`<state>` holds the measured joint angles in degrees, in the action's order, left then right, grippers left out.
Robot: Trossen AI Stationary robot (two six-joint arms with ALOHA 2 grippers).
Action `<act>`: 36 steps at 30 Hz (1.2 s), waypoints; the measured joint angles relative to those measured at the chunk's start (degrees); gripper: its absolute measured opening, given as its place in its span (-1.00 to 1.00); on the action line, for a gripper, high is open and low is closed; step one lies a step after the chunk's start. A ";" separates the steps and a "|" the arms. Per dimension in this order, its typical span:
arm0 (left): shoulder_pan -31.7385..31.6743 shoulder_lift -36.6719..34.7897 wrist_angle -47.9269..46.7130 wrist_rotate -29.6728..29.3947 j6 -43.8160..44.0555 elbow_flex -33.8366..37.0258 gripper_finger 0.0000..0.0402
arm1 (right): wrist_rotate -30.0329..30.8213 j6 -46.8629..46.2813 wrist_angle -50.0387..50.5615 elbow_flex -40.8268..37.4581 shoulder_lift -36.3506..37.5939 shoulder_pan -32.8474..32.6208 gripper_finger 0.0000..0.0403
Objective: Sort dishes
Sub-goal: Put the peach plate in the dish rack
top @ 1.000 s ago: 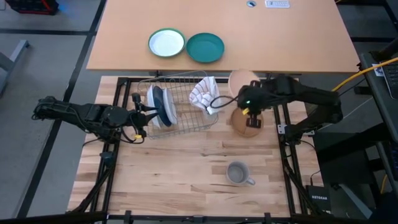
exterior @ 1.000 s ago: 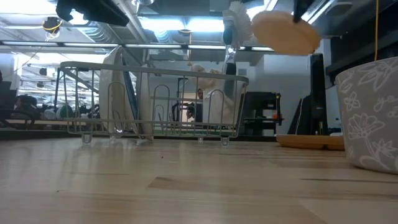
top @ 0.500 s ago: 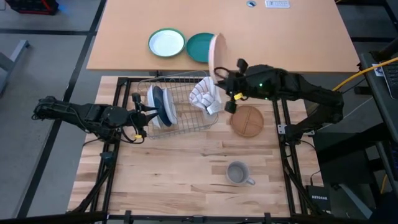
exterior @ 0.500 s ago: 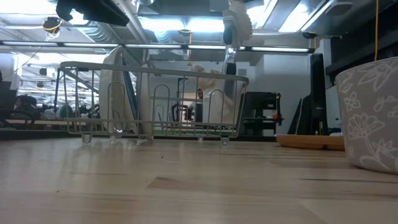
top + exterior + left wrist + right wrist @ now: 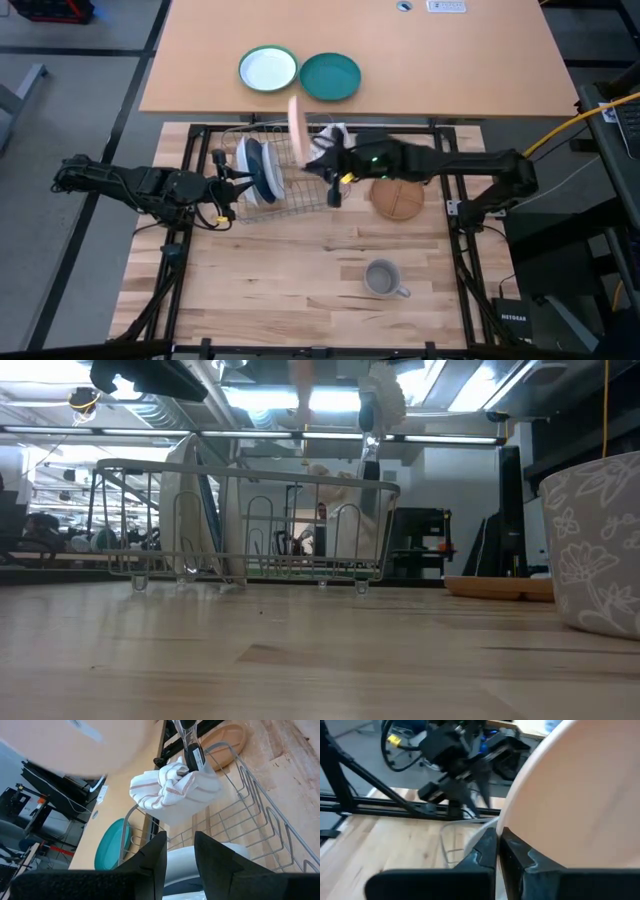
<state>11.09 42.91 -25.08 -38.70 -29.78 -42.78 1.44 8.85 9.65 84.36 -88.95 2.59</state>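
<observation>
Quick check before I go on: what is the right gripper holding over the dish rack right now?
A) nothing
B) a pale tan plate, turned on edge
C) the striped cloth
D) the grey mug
B: the right gripper is clamped on the rim of the pale tan plate, held edge-up above the dish rack; the grey mug sits alone on the table.
</observation>
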 joint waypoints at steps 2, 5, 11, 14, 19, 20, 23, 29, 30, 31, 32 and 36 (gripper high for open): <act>0.00 -0.02 0.04 0.00 0.00 0.00 -0.55 | -1.19 -0.21 -4.15 -1.84 -1.78 0.00 -0.94; 0.00 -0.02 0.04 0.00 0.00 -0.01 -0.55 | -2.68 -0.27 -8.80 -3.21 -4.65 0.00 -0.94; 0.00 -0.01 0.02 -0.01 0.00 -0.01 -0.55 | -6.26 -3.07 -15.72 -3.39 -11.73 0.02 -0.94; 0.01 0.00 0.00 -0.01 0.00 0.00 -0.55 | -7.27 -4.94 -18.29 -3.18 -14.66 -0.06 -0.94; 0.02 -0.01 -0.23 -0.01 0.00 0.00 -0.55 | -5.49 -5.84 -19.04 -3.06 -16.33 -0.15 -0.94; 0.00 -0.02 -0.27 -0.02 0.00 0.00 -0.55 | -4.88 -5.87 -19.84 -3.11 -16.41 -0.15 -0.94; 0.02 0.00 -0.63 0.00 0.00 0.00 -0.55 | -4.96 -5.83 -22.49 -3.26 -16.20 -0.05 -0.94; 0.02 -0.02 -1.42 -0.02 0.02 0.00 -0.55 | -4.22 -4.70 -22.27 -2.65 -15.25 0.15 -0.94; 0.02 0.00 -1.48 -0.02 0.00 0.00 -0.55 | -4.20 -4.36 -22.20 -2.57 -15.18 0.17 -0.94; 0.02 0.00 -1.40 -0.02 0.02 0.00 -0.55 | -4.20 -4.31 -22.17 -2.33 -15.16 0.17 -0.94; 0.02 -0.01 -1.43 -0.01 0.04 0.00 -0.55 | -4.14 -4.27 -22.29 -2.03 -15.16 0.15 -0.94; 0.02 -0.02 -1.41 -0.01 0.05 0.00 -0.55 | -4.21 -4.14 -22.68 -1.23 -15.01 0.08 -0.94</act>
<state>11.11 42.89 -26.50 -38.70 -29.73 -42.78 -2.77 4.71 -13.03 83.13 -103.96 2.67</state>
